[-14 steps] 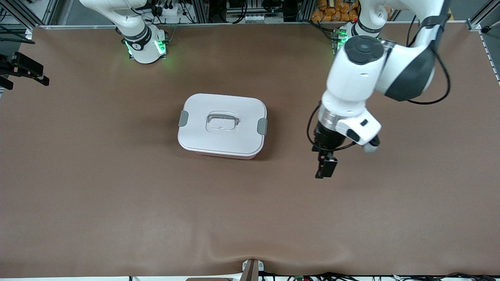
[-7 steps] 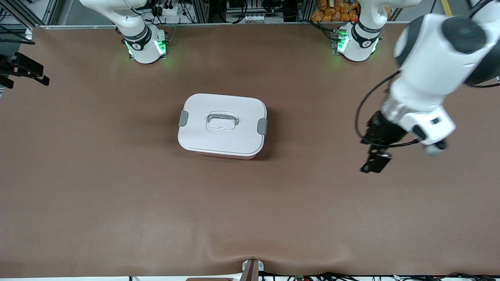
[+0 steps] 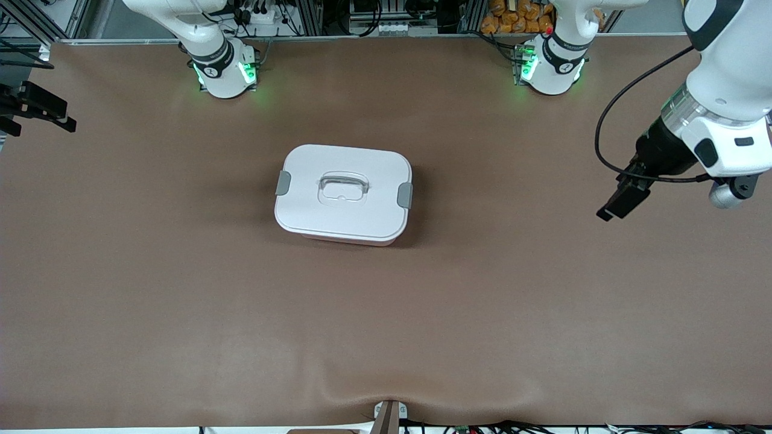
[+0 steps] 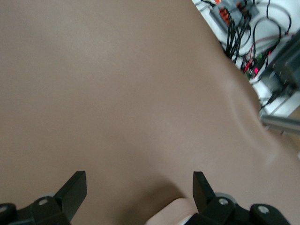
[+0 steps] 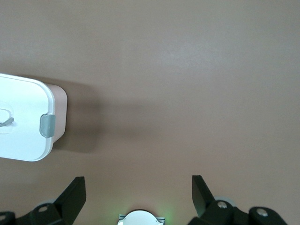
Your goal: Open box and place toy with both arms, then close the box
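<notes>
Brown tabletop point(image 3: 181, 301) carries the lidded box point(image 3: 344, 193), long axis running arm to arm. Left claw point(image 3: 621, 202) hangs spread, well apart from it; right claw point(image 5: 136, 199), spread, hangs above the tabletop well away from the box.

Obstacle: closed white-lidded translucent pink plastic box point(image 3: 343, 194), mid-table. Brown table mat point(image 3: 181, 301) open on every side of it.

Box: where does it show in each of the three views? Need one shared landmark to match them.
Front view: the box sits mid-table, lid on, both grey clips in sight.
Left wrist view: only a pink corner of it shows at the bottom edge; otherwise brown table cover and cables at the table's edge.
Right wrist view: one end of the box shows at the picture's edge.
Shared landmark: the grey clip at the box's end toward the right arm.
</notes>
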### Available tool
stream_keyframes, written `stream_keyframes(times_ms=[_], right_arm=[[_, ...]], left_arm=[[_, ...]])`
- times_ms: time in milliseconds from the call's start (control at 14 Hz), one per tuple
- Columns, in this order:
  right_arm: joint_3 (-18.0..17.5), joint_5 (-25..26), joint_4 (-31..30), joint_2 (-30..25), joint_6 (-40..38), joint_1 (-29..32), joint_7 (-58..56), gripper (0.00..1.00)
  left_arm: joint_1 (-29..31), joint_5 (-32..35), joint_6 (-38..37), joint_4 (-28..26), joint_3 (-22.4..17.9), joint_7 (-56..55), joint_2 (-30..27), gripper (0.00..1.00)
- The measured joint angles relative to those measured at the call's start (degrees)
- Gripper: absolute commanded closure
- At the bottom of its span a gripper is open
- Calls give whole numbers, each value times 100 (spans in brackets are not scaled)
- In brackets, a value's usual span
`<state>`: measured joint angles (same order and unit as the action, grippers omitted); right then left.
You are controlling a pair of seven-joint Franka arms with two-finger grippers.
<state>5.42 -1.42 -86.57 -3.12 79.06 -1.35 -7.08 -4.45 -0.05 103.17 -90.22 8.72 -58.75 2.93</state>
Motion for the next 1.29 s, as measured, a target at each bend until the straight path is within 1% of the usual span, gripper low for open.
stream_keyframes(times_ms=[286,500,1000,1286], right_arm=[[-56,0,0,0,0,0,3,0],[-95,0,1,0,0,0,46,0],[-106,0,2,0,0,5,118,0],[-105,0,2,0,0,12,122,0]], left_arm=[[0,-1,-505,-81,-170,1629,-116,0],[-4,0,-911,-196,-179,2847,-224,0],[4,196,-1405,-221,-164,4296,-277,0],[106,207,-1466,-221,-127,4536,-349,0]])
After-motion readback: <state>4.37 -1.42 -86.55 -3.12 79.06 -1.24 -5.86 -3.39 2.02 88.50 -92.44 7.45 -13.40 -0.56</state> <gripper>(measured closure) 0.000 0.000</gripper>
